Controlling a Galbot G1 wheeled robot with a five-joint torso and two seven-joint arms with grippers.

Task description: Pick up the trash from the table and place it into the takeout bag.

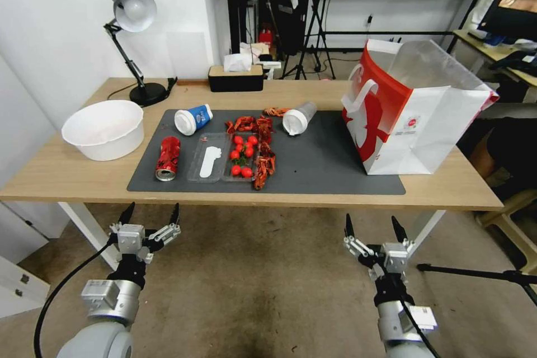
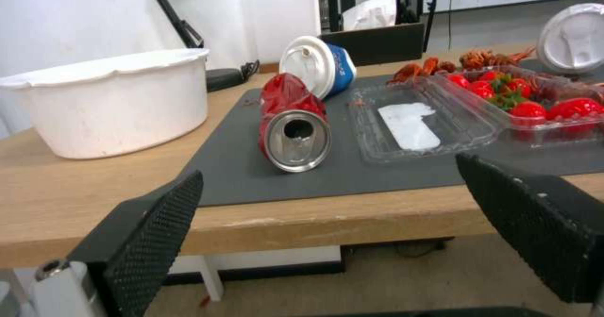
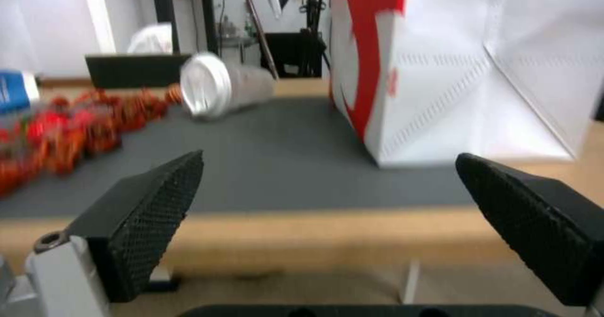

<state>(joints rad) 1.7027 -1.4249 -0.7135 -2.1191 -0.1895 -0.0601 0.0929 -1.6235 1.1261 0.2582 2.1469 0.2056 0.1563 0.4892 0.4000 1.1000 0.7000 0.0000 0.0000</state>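
With the left arm still and the right arm moving, both in front of the table [image 1: 72, 170] edge, I've got left gripper [image 1: 151, 216] and right gripper [image 1: 370, 227] with jaws spread wide, holding nothing.

Nothing bagged yet, as far as I can judge. Trash is all on the dark mat [image 1: 313, 165]:
- red can [image 1: 168, 158] on its side, straight ahead of the left jaws, open end facing them
- blue-and-white cup [image 1: 193, 119] on its side, beyond the can
- clear cup [image 1: 298, 118] on its side, ahead of the right jaws and toward the left arm's side
- takeout bag [image 1: 414, 109] upright, ahead of the right jaws on the outer side, mouth open

Clear cup first with the right arm, I'd say. It can roll, so I'd come in from above, jaws across the body, not along the axis. Tomato tray [image 1: 224, 163] sits just beside the can, so keep the inner finger clear of its lid. White bowl [image 1: 103, 128] is on the other side, well apart.
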